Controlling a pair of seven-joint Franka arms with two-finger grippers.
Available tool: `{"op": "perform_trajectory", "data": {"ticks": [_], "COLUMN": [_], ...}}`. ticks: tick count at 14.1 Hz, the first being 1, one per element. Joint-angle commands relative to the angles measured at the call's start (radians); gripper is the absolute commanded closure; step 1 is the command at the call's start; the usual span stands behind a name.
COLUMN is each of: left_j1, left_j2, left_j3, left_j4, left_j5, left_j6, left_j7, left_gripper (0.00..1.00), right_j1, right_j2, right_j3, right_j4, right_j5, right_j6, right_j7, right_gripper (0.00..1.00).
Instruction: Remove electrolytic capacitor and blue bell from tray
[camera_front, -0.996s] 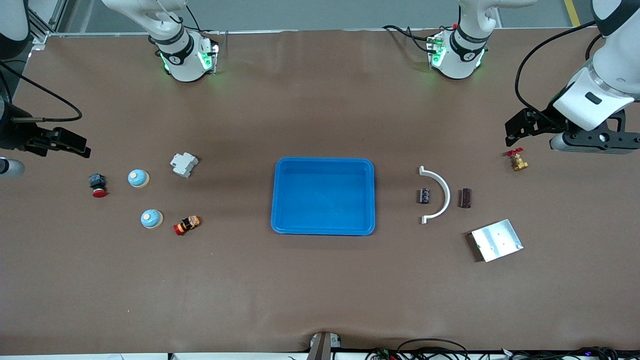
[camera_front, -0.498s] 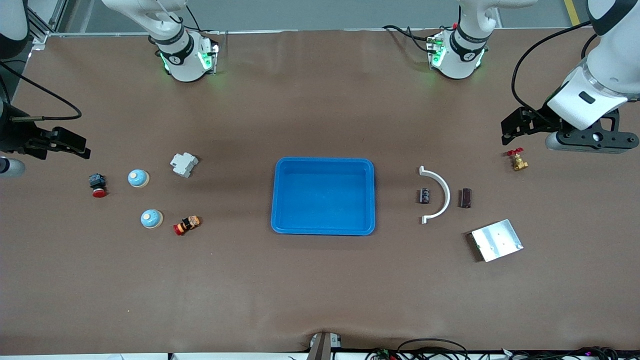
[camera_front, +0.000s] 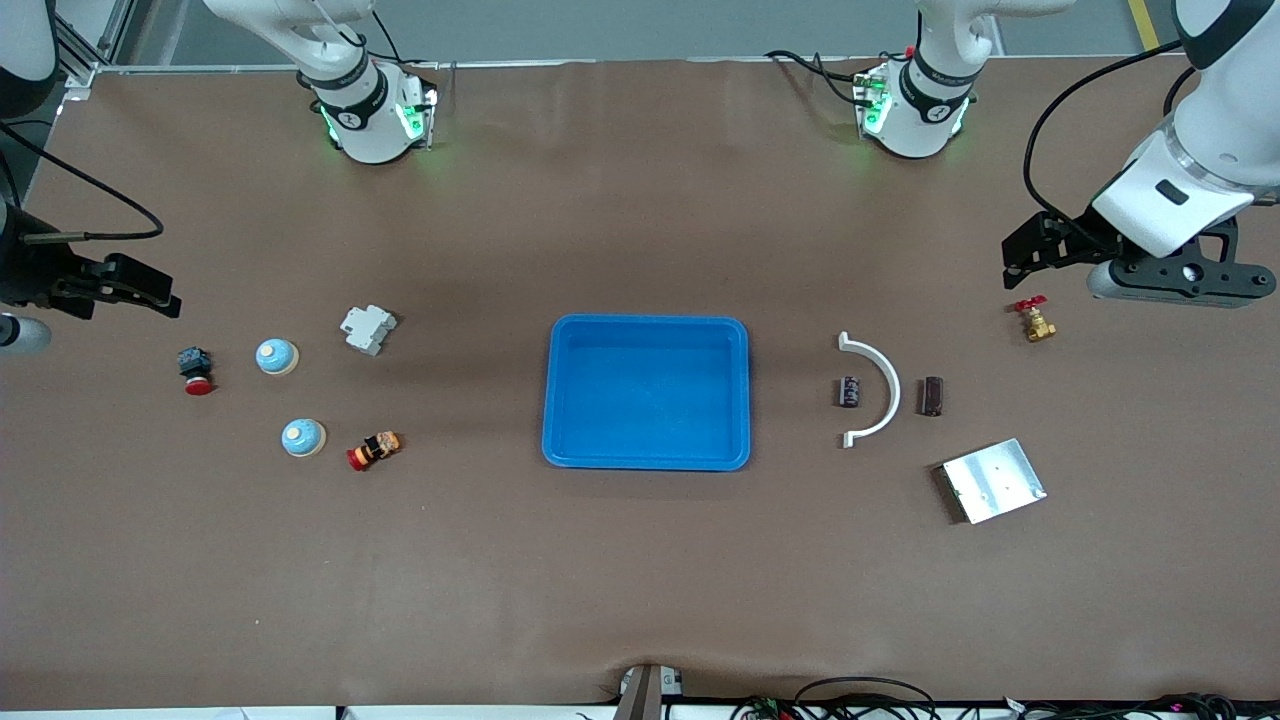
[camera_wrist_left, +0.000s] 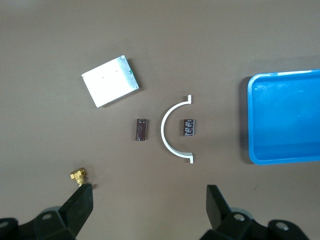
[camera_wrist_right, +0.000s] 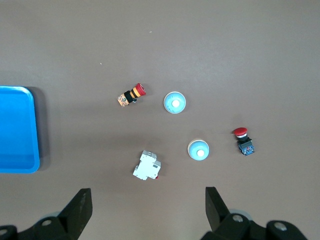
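Front view puts the blue tray (camera_front: 648, 455) mid-frame and empty, with the electrolytic capacitor (camera_front: 850, 391) toward the left arm's end and the blue bells (camera_front: 276, 356) toward the right arm's, so the left gripper (camera_wrist_left: 147, 200) and right gripper (camera_wrist_right: 145, 200), both spread and carrying nothing, probably need only keep high and clear of the parts.

The tray (camera_front: 646, 392) is smooth, glossy blue plastic. A matt brown cloth-like sheet covers the counter (camera_front: 640, 580). The plate (camera_front: 993, 480) is dull silver metal; the curved piece (camera_front: 877, 390) looks white plastic.
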Motion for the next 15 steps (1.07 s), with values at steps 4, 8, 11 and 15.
{"op": "perform_trajectory", "data": {"ticks": [4, 8, 11, 15], "left_j1": [-0.005, -0.009, -0.009, -0.008], "left_j2": [-0.016, -0.015, -0.013, -0.007], "left_j3": [0.002, -0.001, -0.007, -0.018], "left_j4": [0.031, 0.031, 0.031, 0.031], "left_j5": [0.033, 0.077, 0.077, 0.076], "left_j6": [-0.064, -0.062, -0.061, -0.05], "left_j7": [0.01, 0.002, -0.004, -0.019], "left_gripper": [0.0, 0.0, 0.0, 0.0], "right_j1": [-0.009, -0.009, -0.009, -0.011], "right_j2": [-0.012, -0.012, -0.012, -0.012], "right_j3": [0.005, 0.005, 0.005, 0.005], "right_j4": [-0.005, -0.005, -0.005, -0.005], "right_j5": [0.011, 0.011, 0.011, 0.013], "right_j6": [-0.006, -0.007, -0.007, -0.007], "right_j7": [-0.003, -0.003, -0.002, -0.003], "right_gripper": [0.0, 0.0, 0.0, 0.0]}}
